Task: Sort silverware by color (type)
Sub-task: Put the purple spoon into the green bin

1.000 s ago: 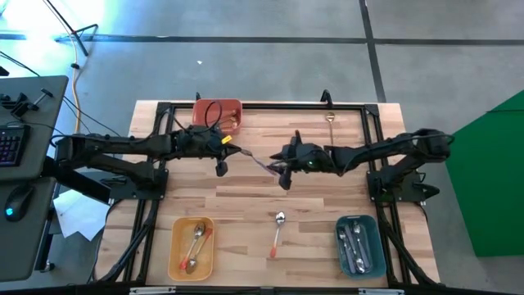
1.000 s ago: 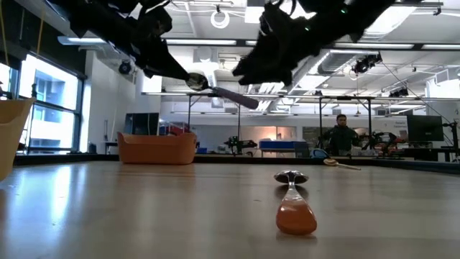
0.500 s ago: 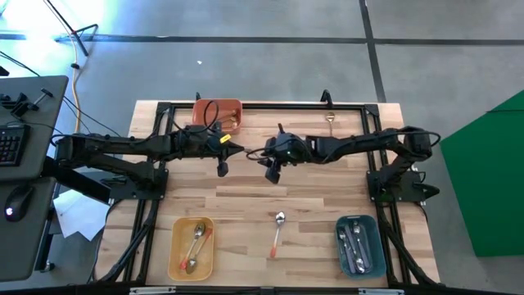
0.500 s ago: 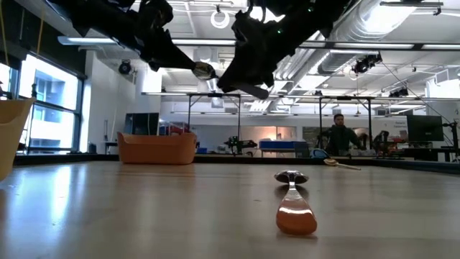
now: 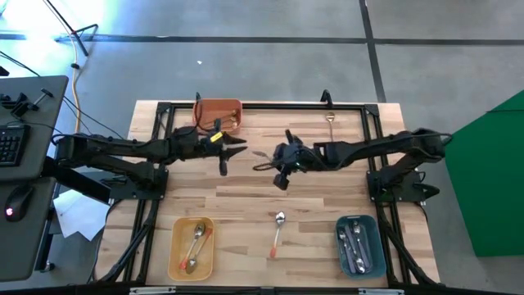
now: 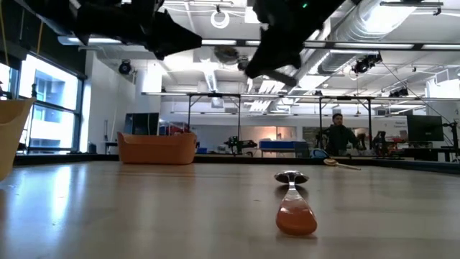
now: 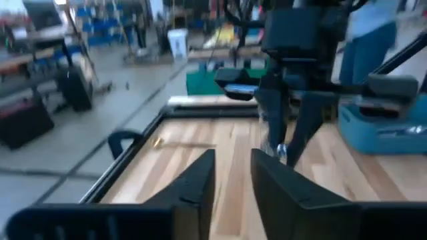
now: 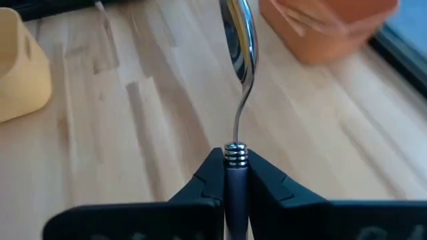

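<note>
With the right gripper (image 8: 227, 175) clenched on the purple-handled spoon (image 8: 238, 40) and the left gripper (image 7: 232, 180) released, I'd carry it level toward the teal bin (image 5: 360, 245) at the table's near right corner.

Above the table's (image 5: 246, 192) middle, the right gripper (image 5: 277, 158) clamped a spoon (image 5: 264, 156) by its handle, bowl toward the left gripper (image 5: 237, 146), which hung just beside it with fingers parted. One bin (image 5: 218, 113) sat at the far edge, two bins (image 5: 191, 247) (image 5: 361, 245) at the near corners, each holding spoons. Between the near bins lay a spoon (image 5: 277, 232); another (image 5: 330, 120) lay far right.
</note>
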